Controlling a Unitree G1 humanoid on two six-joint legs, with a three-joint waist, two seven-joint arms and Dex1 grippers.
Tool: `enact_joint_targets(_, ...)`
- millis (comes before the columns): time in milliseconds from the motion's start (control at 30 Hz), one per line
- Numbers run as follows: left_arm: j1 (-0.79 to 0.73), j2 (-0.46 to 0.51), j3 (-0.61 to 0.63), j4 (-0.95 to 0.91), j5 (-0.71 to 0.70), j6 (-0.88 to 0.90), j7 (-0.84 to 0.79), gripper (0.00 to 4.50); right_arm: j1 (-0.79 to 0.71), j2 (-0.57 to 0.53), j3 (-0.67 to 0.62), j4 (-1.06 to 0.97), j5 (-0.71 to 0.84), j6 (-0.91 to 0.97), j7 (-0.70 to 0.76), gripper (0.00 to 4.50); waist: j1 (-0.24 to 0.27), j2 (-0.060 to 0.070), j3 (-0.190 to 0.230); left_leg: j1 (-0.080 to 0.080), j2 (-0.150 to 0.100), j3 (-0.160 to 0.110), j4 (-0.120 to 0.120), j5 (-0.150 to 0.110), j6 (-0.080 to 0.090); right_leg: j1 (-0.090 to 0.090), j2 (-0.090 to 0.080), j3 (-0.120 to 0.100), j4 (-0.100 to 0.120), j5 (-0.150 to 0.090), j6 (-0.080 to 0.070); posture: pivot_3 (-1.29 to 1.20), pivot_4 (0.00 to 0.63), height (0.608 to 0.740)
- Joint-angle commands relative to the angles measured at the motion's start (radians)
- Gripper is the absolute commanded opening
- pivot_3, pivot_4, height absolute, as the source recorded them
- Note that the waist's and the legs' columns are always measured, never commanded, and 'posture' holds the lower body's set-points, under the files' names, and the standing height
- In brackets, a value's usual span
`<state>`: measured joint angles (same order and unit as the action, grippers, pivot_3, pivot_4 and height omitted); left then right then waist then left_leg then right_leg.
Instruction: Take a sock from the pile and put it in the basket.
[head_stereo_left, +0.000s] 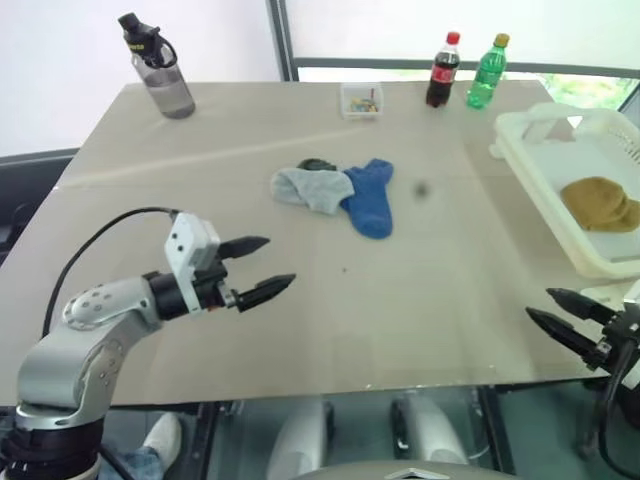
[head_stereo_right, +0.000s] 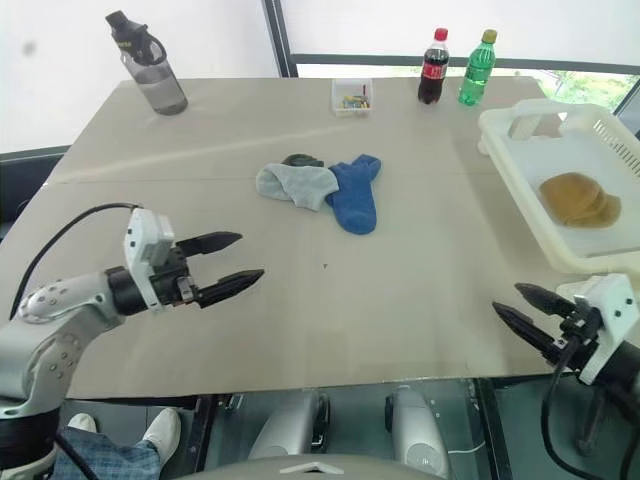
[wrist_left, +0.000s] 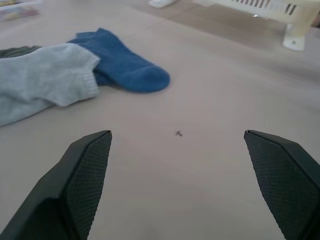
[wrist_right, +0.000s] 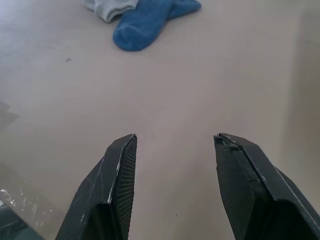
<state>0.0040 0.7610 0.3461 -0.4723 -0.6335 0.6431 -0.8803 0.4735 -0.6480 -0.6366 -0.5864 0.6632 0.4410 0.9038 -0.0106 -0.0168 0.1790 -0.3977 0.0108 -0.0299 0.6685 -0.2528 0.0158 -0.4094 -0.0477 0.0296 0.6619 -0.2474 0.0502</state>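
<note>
Left gripper (head_stereo_left: 268, 265): jaws spread wide, empty, low over the beige table (head_stereo_left: 450, 300). The pile (head_stereo_left: 335, 190) of grey and blue knit socks lies ahead of it, apart. Right gripper (head_stereo_right: 520, 308): jaws parted, empty. The cream slotted plastic basket (head_stereo_right: 520, 190), beyond it, holds a mustard-yellow sock (head_stereo_right: 578, 198).

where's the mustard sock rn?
The mustard-yellow sock lies inside the basket at the table's right edge in the head views, well right of the blue sock and grey sock at mid-table.
</note>
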Motion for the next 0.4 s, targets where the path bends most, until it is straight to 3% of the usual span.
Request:
enact_joint_targets(33, 0.039, 0.014, 0.06, -0.053, -0.031, 0.004, 0.014, 4.5, 0.009, -0.008, -0.051, 0.026, -0.008, -0.074, 0.04, 2.49, 0.0, 0.0, 0.0, 0.0, 0.0, 0.0, 0.0, 0.0, 0.0, 0.0, 0.0, 0.0, 0.0, 0.0, 0.0, 0.0, 0.15, 0.74)
enact_joint_targets(400, 0.149, 0.033, 0.132, -0.088, -0.053, -0.002, 0.022, 4.5, 0.005, -0.036, -0.022, 0.06, -0.007, -0.089, 0.06, 2.49, 0.001, 0.0, 0.0, 0.0, 0.0, 0.0, 0.0, 0.0, 0.0, 0.0, 0.0, 0.0, 0.0, 0.0, -0.001, 0.0, 0.15, 0.74)
